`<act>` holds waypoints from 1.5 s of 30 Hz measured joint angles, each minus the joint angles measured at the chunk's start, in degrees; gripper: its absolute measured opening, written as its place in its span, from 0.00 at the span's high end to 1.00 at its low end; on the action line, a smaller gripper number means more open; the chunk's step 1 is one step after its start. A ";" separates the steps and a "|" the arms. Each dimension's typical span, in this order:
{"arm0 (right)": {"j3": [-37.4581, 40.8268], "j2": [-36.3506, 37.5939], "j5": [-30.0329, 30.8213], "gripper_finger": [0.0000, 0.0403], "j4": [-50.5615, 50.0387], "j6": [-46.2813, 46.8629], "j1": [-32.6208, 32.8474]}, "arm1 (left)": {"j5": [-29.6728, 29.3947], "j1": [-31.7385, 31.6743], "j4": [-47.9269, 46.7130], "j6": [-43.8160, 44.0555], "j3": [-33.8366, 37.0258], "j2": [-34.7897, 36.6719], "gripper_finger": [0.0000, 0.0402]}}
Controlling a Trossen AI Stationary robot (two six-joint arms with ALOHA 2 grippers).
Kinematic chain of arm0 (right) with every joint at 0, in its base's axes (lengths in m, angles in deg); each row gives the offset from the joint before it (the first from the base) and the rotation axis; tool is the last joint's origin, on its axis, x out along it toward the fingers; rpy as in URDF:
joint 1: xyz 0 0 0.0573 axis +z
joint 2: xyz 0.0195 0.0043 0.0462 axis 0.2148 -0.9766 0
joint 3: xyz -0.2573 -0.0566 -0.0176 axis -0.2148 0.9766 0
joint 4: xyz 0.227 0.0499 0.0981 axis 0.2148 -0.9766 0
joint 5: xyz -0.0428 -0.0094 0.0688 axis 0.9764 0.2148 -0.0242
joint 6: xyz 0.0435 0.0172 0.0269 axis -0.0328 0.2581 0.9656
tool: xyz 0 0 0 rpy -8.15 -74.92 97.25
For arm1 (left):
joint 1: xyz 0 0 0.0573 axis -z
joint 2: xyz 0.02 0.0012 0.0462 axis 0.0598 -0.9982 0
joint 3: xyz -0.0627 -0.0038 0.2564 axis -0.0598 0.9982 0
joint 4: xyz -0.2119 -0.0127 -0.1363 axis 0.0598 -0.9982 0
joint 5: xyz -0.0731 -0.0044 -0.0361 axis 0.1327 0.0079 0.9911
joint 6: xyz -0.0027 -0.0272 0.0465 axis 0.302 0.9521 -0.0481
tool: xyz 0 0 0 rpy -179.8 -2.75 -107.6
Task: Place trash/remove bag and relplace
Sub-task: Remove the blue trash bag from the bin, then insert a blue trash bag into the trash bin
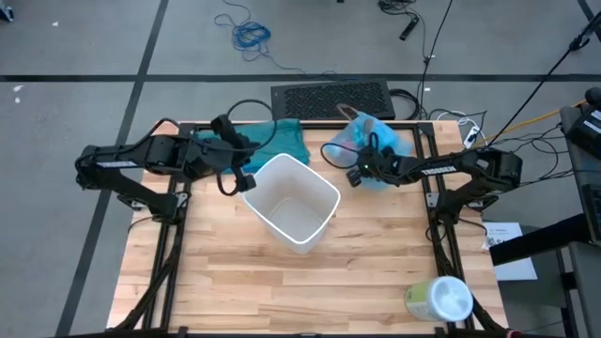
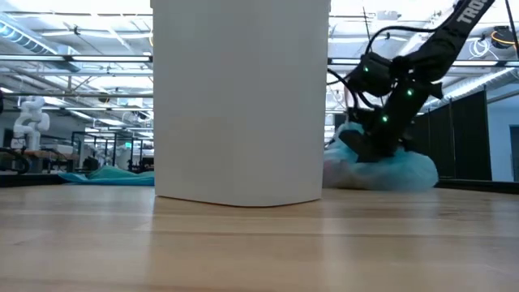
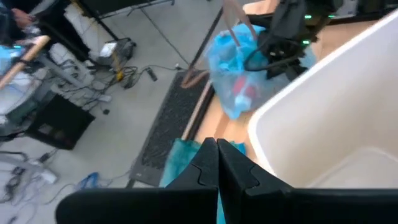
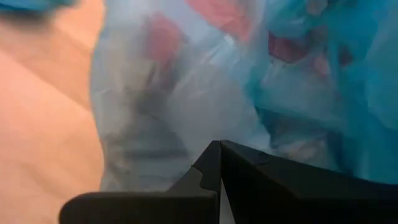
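The bag [image 1: 368,148], light blue and lumpy with trash showing through, lies on the table [image 1: 376,272] at about two o'clock from the bin [image 1: 293,201]. We see no clear long axis; it is a rounded heap. Our right gripper [image 1: 358,173] presses against its near side with fingers together, though we cannot tell if film is pinched. Our left gripper [image 1: 240,179], fingers closed on nothing, sits at the bin's ten o'clock rim, over the teal bag [image 1: 282,143].

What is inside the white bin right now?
The white bin looks empty and unlined in the high view: bare white walls and floor. The filled blue bag lies on the table beside it, under the right hand.
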State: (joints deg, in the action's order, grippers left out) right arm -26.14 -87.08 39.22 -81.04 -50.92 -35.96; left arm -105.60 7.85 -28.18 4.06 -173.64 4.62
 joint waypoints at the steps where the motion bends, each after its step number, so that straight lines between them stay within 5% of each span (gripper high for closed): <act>1: 0.43 0.00 0.26 1.00 -0.12 0.28 -0.20 | 0.95 0.00 1.05 0.01 1.48 0.78 1.00; 11: 1.30 1.91 1.54 1.00 -4.80 2.51 1.62 | 2.91 0.00 5.98 4.31 14.73 10.02 1.00; 26: 1.28 21.20 1.21 1.00 -2.85 0.22 10.88 | 2.47 0.04 -6.43 8.86 16.21 10.03 1.00; 34: 1.28 29.02 1.21 0.99 -2.80 -1.88 13.88 | -6.22 -0.96 -8.07 12.77 23.56 10.41 1.00; 45: 1.26 34.39 -0.19 0.99 7.26 -9.22 18.17 | 3.40 -11.65 4.24 3.00 40.18 16.09 1.00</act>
State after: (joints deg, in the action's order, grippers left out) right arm -24.89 -52.70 39.03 -73.77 -60.14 -17.79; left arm -102.20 -3.80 -23.94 7.06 -133.46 20.71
